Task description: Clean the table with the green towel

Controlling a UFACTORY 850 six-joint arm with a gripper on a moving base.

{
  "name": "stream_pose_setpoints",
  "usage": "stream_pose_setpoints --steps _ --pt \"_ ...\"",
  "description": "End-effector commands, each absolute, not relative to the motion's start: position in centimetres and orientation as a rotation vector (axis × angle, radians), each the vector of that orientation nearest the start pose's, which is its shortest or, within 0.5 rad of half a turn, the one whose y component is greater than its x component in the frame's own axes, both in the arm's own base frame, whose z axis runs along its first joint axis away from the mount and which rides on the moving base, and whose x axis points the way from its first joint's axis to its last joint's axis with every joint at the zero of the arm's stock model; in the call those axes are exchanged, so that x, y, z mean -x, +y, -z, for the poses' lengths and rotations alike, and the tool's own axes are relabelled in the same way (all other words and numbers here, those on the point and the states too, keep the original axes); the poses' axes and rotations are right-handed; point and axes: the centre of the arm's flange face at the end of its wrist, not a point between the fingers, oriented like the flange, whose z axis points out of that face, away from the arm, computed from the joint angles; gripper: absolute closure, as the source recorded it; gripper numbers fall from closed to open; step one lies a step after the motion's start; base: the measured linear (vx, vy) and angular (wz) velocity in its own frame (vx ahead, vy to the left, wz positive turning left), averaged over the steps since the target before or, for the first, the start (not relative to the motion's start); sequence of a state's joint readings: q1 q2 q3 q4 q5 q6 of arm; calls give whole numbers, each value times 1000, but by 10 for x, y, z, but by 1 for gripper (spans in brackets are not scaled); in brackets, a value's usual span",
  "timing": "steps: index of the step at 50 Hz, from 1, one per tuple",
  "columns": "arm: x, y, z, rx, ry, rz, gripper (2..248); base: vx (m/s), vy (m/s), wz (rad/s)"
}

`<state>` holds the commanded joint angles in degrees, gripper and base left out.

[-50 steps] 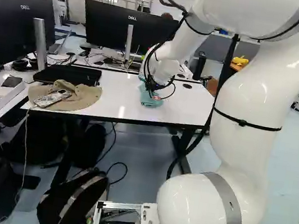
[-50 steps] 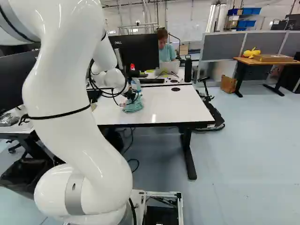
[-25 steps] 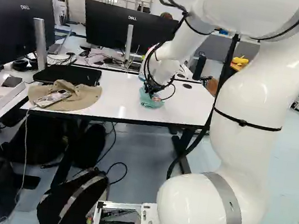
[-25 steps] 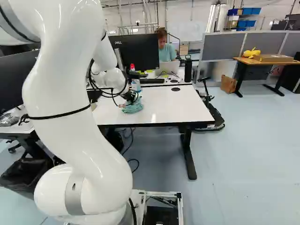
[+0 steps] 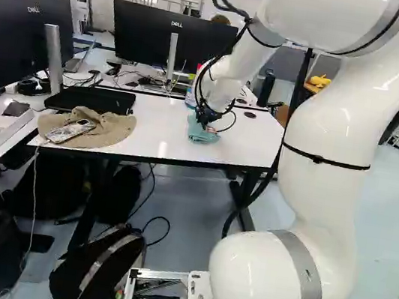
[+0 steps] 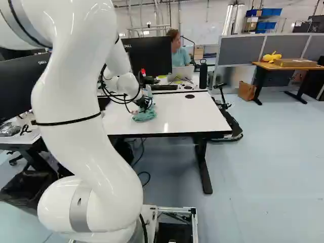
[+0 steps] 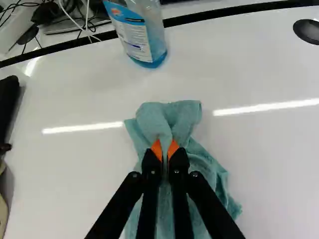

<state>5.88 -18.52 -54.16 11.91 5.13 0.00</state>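
Two orange pads on the black gripper pinch a fold of that soft blue-green cloth towel, bunched on the glossy white tabletop. I'd press lightly and wipe in long overlapping strokes, letting the loose folds trail. Mind the clear plastic bottle of blue liquid ahead; it could topple. At the left base view's left, the crumpled beige cloth hat and flat black case would block wide sweeps.

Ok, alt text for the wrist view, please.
Black gripper, its orange-padded fingers shut on a bunched green towel on a white table; a bottle of blue liquid stands ahead, near the table's black edge.
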Motion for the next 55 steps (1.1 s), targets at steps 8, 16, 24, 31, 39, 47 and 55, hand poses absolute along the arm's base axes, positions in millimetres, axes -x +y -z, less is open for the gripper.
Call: stream_pose_setpoints --steps 8,16,24,31,39,47,55 --pt "-563 49 -406 2858 178 1064 216 0 0 0" --pt "-578 50 -405 2853 179 1076 216 0 0 0" --pt "-592 56 -404 2845 167 1087 216 0 0 0" --pt "-603 64 -403 2837 150 1095 216 0 0 0" --pt "-612 76 -402 2828 125 1101 216 0 0 0" --pt "-617 89 -401 2820 96 1103 216 0 0 0" --pt "-616 103 -401 2813 64 1099 216 0 0 0"
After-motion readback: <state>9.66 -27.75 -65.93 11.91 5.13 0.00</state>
